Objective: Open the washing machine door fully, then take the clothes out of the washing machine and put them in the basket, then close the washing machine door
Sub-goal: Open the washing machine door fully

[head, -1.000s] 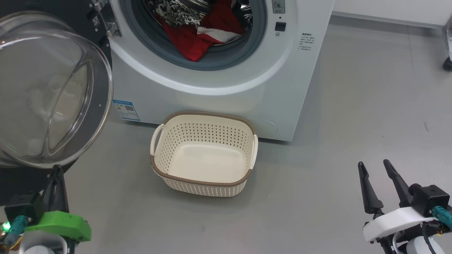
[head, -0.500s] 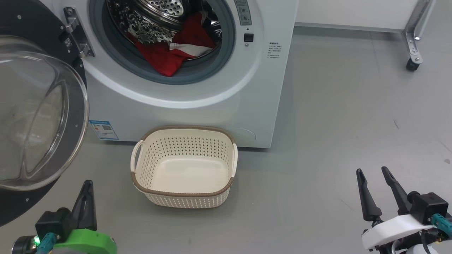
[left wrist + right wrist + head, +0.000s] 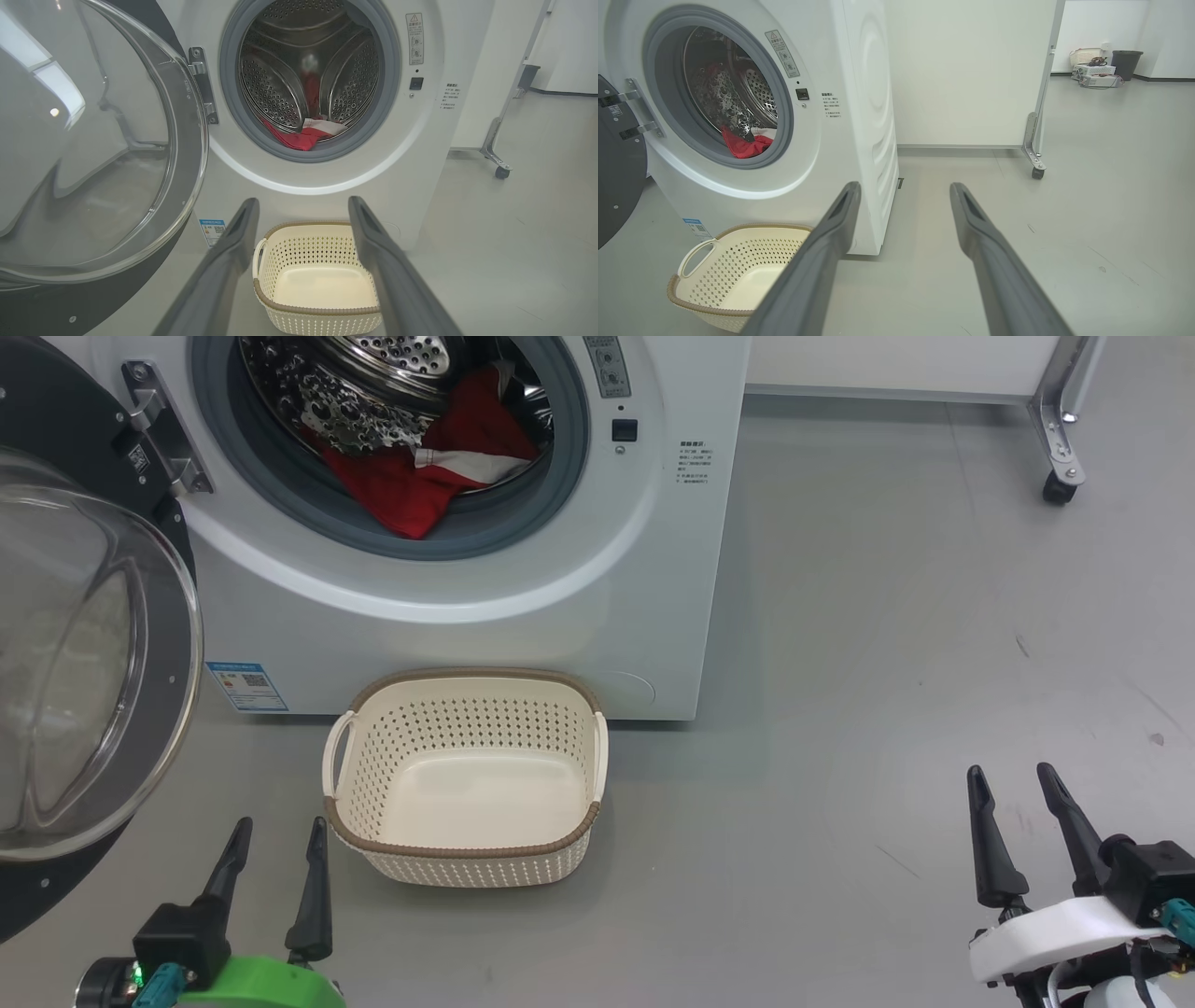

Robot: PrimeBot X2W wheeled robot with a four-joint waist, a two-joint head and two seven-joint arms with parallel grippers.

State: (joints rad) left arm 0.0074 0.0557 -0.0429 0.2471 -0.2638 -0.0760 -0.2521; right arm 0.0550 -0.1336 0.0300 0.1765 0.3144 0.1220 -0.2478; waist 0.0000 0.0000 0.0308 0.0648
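the washing machine [image 3: 560, 616] stands with its door [image 3: 84, 663] swung wide to the robot's left, the glass bowl bulging toward the head camera. red clothes [image 3: 392, 490] with a white piece lie at the front of the steel drum, one red corner hanging onto the grey rubber ring. the basket [image 3: 467, 851] sits on the grey floor [image 3: 840, 728] just in front of the machine, below the opening, its bare bottom showing. the left end effector [image 3: 282, 823] hovers well above the floor, back from the basket on the robot's side, fingers apart, gripping nothing. the right end effector [image 3: 1010, 770] hangs well apart to the right, fingers likewise spread over the floor.
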